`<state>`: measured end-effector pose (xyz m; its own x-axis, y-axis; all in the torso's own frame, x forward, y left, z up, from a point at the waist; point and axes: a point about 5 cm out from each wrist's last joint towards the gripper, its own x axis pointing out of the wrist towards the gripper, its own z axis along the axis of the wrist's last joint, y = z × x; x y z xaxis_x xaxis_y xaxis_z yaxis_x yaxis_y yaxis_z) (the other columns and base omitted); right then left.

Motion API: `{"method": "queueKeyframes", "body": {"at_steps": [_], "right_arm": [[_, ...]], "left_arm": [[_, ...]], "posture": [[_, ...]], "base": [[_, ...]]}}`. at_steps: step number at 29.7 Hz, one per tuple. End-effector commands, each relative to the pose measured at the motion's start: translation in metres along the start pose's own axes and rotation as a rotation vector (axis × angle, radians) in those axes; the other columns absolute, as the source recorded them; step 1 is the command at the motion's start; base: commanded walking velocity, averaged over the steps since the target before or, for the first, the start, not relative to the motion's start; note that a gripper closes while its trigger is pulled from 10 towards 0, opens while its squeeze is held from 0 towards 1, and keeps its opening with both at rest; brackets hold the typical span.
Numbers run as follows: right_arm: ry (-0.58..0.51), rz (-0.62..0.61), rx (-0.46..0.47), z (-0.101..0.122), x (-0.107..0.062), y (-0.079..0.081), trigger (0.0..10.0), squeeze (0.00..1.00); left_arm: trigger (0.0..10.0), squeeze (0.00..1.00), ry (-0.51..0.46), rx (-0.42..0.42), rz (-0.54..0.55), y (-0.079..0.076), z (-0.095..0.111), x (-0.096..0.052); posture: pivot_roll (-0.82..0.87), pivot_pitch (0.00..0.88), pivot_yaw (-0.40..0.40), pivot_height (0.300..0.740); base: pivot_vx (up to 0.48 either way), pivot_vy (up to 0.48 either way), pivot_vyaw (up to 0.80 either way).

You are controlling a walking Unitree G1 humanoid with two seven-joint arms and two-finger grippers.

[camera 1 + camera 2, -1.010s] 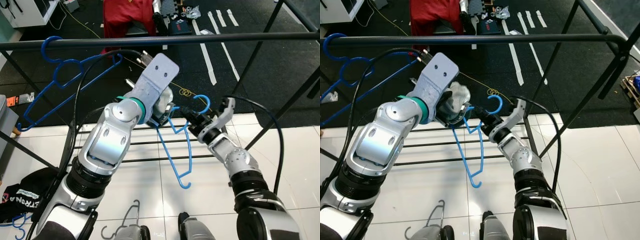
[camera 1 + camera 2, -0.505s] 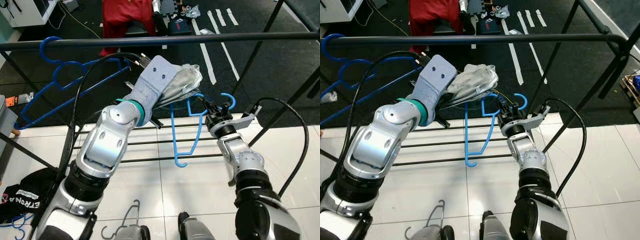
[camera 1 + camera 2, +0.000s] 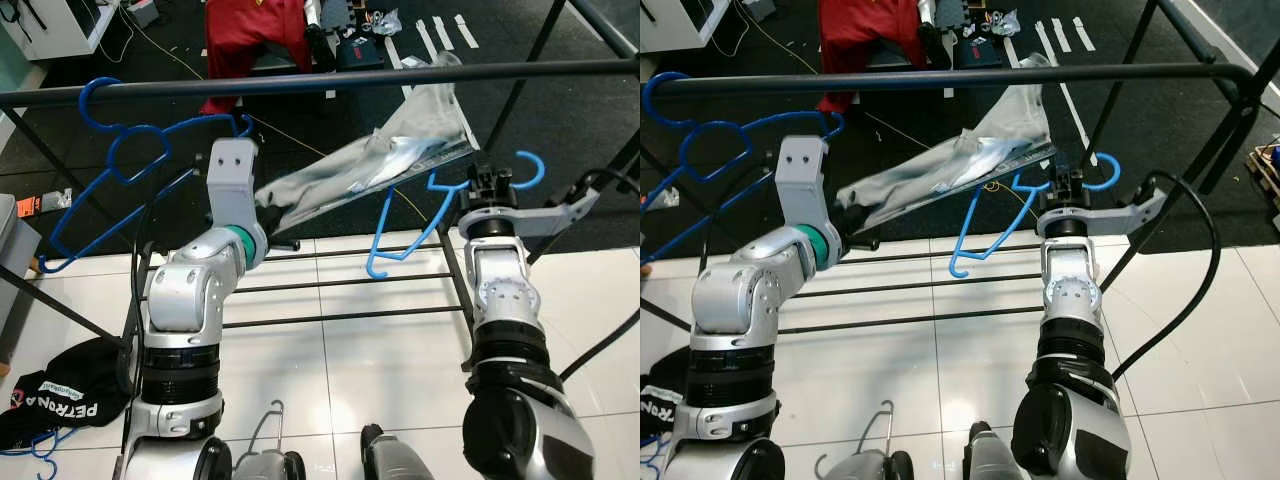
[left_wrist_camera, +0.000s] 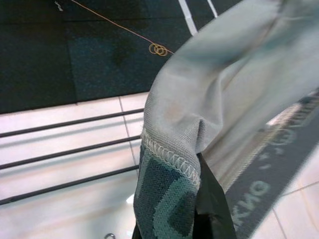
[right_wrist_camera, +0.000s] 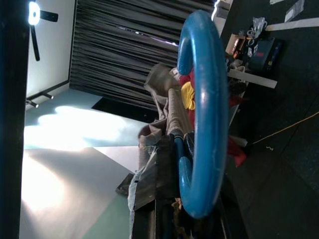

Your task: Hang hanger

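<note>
Below the black rail (image 3: pixel 330 80) of the clothes rack, the right hand (image 3: pixel 487 183) was closed on the neck of the blue hanger (image 3: pixel 420 225), whose hook (image 3: pixel 528 168) stood just under and short of the rail, not yet over it. A grey garment (image 3: pixel 385 160) stretched from the hanger's shoulder across to the left hand (image 4: pixel 199 199), whose dark fingers were pinched shut on the knitted hem of the cloth.

To my mind the step in hand was getting the garment onto the hanger. The lift and hook-on after that would go best if the right hand raised the hanger until the hook's open mouth cleared the top of the rail, then carried it across and let it settle, releasing only once the hook bore the weight. The left hand was holding the garment taut and sideways, which would likely twist the hanger as it rose; easing that pull, or letting go once the cloth sat on the hanger, should keep the hook square to the rail. A second blue hanger (image 3: pixel 130 160) already hung on the rail well to the left, so the landing spot looked free.

The garment was not yet properly seated on the hanger: its upper end crossed the rail in the head views, and cloth covered only the hanger's far shoulder. The right fingertips were buried behind hook and cloth in the right wrist view.
</note>
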<state>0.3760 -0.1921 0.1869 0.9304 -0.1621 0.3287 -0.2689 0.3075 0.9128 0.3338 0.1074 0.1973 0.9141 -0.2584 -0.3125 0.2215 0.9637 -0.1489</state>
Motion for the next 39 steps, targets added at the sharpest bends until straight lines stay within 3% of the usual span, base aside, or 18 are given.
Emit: {"method": "queueKeyframes", "body": {"at_steps": [1,4,6,10,12,14,15,17,19,20,24,30,33,35,39], "right_arm": [[-0.077,-0.018,0.053,0.009,0.002,0.002,10.0,0.00],[-0.162,-0.075,0.137,0.017,0.001,-0.004,10.0,0.00],[-0.236,-0.125,0.235,0.025,0.002,-0.009,10.0,0.00],[-0.299,-0.172,0.296,0.032,0.002,-0.013,10.0,0.00],[-0.336,-0.208,0.248,0.034,0.002,-0.013,10.0,0.00],[-0.336,-0.208,0.248,0.034,0.002,-0.013,10.0,0.00],[-0.370,-0.253,0.235,0.035,0.001,-0.015,10.0,0.00],[-0.385,-0.289,0.132,0.037,0.000,-0.014,10.0,0.00],[-0.385,-0.289,0.132,0.037,0.000,-0.014,10.0,0.00],[-0.383,-0.290,0.088,0.037,0.001,-0.012,10.0,0.00],[-0.383,-0.282,0.030,0.037,0.002,-0.009,10.0,0.00],[-0.364,-0.270,-0.150,0.031,0.007,0.001,10.0,0.00],[-0.364,-0.270,-0.150,0.031,0.007,0.001,10.0,0.00],[-0.345,-0.279,-0.248,0.020,0.008,0.007,10.0,0.00],[-0.341,-0.306,-0.259,0.008,0.007,0.009,10.0,0.00]], "left_arm": [[10.0,0.00,0.039,0.012,0.029,0.004,-0.012,0.001],[10.0,0.00,0.053,0.032,0.016,-0.001,-0.020,0.001],[10.0,0.00,0.035,0.101,-0.005,-0.005,-0.019,0.001],[10.0,0.00,0.006,0.196,-0.023,-0.009,-0.020,0.001],[10.0,0.00,-0.019,0.217,-0.062,-0.019,-0.019,0.002],[10.0,0.00,-0.019,0.217,-0.062,-0.019,-0.019,0.002],[10.0,0.00,-0.033,0.242,-0.107,-0.027,-0.018,0.002],[10.0,0.00,-0.047,0.269,-0.174,-0.042,-0.015,0.000],[10.0,0.00,-0.047,0.269,-0.174,-0.042,-0.015,0.000],[10.0,0.00,-0.052,0.273,-0.193,-0.046,-0.013,-0.001],[10.0,0.00,-0.054,0.261,-0.247,-0.055,-0.010,-0.004],[10.0,0.00,-0.054,0.263,-0.377,-0.080,-0.005,-0.010],[10.0,0.00,-0.054,0.263,-0.377,-0.080,-0.005,-0.010],[10.0,0.00,-0.031,0.243,-0.413,-0.089,-0.006,-0.012],[10.0,0.00,-0.010,0.204,-0.422,-0.093,-0.008,-0.013]], "posture": [[-0.04,0.134,0.130,0.740],[-0.04,0.133,0.131,0.740],[-0.03,0.133,0.134,0.740],[-0.04,0.133,0.136,0.740],[-0.04,0.133,0.138,0.740],[-0.04,0.133,0.138,0.740],[-0.04,0.131,0.136,0.740],[-0.04,0.130,0.135,0.740],[-0.04,0.130,0.135,0.740],[-0.04,0.130,0.134,0.740],[-0.04,0.127,0.134,0.740],[-0.04,0.120,0.133,0.740],[-0.04,0.120,0.133,0.740],[-0.04,0.118,0.132,0.740],[-0.03,0.113,0.120,0.740]], "base": [[0.000,0.000,0.00],[0.000,0.000,0.00],[0.000,0.000,0.00],[0.000,0.000,0.00],[0.000,0.000,0.00],[0.000,0.000,0.00],[0.000,0.000,0.00],[0.000,0.000,0.00],[0.000,0.000,0.00],[0.000,0.000,0.00],[0.000,0.000,0.00],[0.000,0.000,0.00],[0.000,0.000,0.00],[0.000,0.000,0.00],[0.000,0.000,0.00]]}}
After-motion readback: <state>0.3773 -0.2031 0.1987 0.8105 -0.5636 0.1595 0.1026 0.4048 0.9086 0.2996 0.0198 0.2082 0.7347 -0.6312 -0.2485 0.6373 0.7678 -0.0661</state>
